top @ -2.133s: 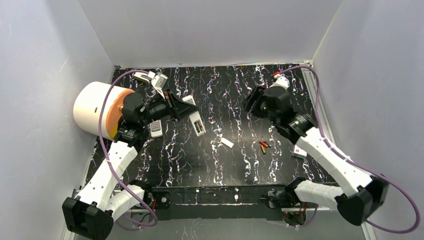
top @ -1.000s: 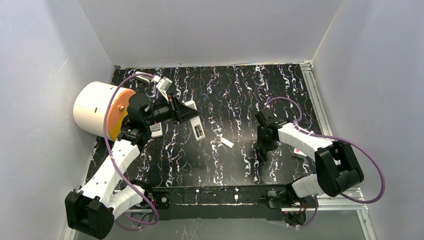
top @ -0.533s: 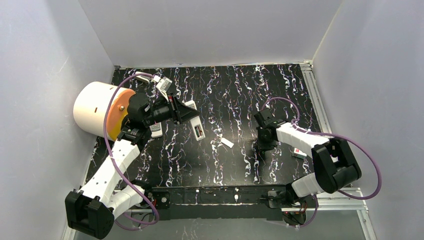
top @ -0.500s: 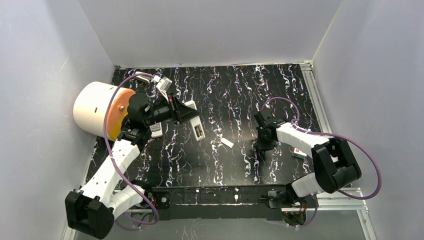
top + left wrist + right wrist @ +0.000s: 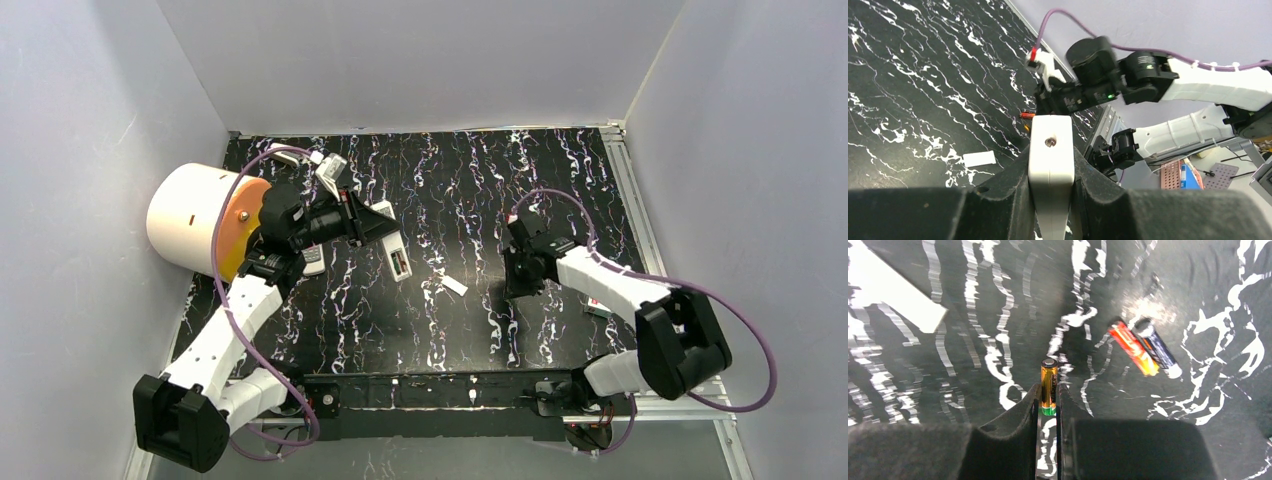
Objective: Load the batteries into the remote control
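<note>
One gold battery [image 5: 1049, 382] (green-tipped) pinched in the right gripper [image 5: 1049, 399]; left gripper [image 5: 1050, 172] clamps the white remote [image 5: 1050, 140].

top view: loose batteries [image 5: 1145, 349] toward worktop's right edge covered by right gripper [image 5: 1048, 391] | held battery [image 5: 1049, 376] lower end buried between fingers [image 5: 1010, 435] | remote [image 5: 1050, 160] bottom cropped by frame

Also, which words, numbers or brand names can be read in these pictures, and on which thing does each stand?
None can be read.
Any print on the gold cylindrical battery, the orange-red battery and the dark blue battery is blurred; the red label on the small white box is too small.
</note>
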### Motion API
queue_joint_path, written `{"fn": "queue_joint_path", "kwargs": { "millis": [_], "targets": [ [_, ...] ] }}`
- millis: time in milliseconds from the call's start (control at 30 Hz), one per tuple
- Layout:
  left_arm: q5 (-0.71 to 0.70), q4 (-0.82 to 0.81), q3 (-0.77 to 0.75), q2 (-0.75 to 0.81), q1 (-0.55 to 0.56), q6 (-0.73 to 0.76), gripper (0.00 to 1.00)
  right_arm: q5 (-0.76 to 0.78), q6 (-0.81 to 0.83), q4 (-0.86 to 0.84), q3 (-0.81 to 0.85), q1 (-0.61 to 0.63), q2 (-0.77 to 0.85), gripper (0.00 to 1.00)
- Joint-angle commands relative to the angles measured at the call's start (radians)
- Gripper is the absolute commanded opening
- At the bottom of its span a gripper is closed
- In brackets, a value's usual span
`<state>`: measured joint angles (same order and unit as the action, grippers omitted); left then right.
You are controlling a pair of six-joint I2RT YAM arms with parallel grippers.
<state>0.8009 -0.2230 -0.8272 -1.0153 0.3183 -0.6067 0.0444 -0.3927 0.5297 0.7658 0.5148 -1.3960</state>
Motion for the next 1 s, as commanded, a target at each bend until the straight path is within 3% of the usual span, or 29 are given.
{"fn": "queue_joint_path", "kwargs": {
  "millis": [0,533,967],
  "targets": [
    [0.001,-0.001,-0.009,-0.037,0.003,-0.043,0.00,-0.144,-0.023,-0.026,0.120,0.002,0.102,0.15],
    [-0.036,-0.099,-0.114,-0.440,0.087,-0.359,0.00,-0.382,-0.172,-0.033,0.341,0.048,0.158,0.16],
    [0.019,-0.225,-0.104,-0.554,0.095,-0.438,0.00,-0.329,-0.215,-0.056,0.437,0.230,0.019,0.16]
  ]
}}
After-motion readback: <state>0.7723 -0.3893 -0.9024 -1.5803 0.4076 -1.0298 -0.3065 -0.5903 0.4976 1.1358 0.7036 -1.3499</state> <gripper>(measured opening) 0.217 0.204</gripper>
